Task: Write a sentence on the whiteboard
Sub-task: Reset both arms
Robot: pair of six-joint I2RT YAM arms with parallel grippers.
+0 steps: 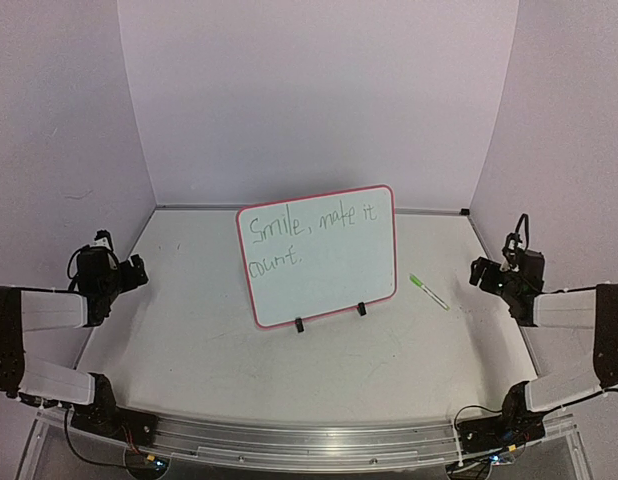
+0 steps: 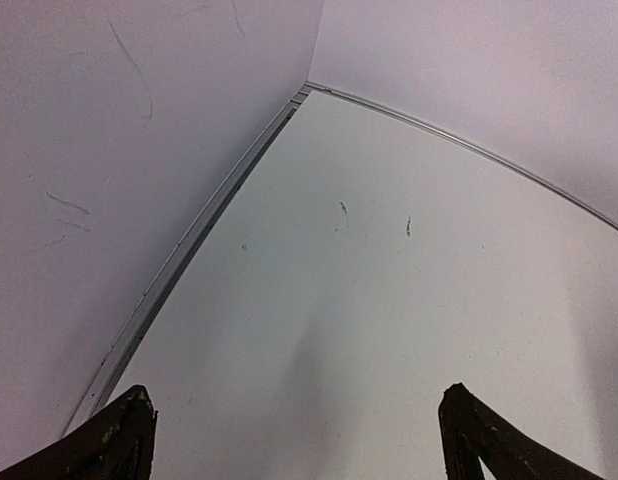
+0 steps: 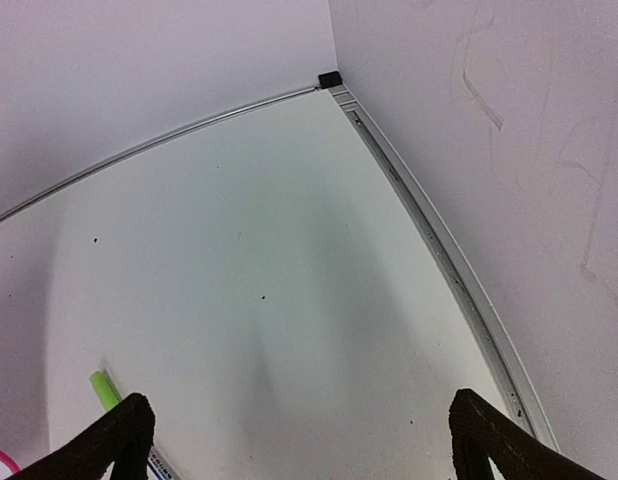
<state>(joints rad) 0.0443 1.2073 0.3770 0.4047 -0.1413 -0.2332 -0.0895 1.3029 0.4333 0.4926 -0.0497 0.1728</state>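
Looks pretty much done to me. The left gripper (image 2: 296,400) sits off at the left side, jaws spread wide, holding nothing. The whiteboard (image 1: 339,285) stands mid-table on its clip feet (image 1: 299,325), a bit tilted, with the sentence (image 1: 309,232) in green over two lines. The green marker (image 1: 429,292) lies on the table (image 1: 189,360) just right of it. The right gripper (image 3: 299,405) is beside the marker, wide open and empty too. Nothing's in the way.

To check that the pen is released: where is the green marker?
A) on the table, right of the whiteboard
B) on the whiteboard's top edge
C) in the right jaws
A: the green marker lies on the table beside the whiteboard, nothing holding it.
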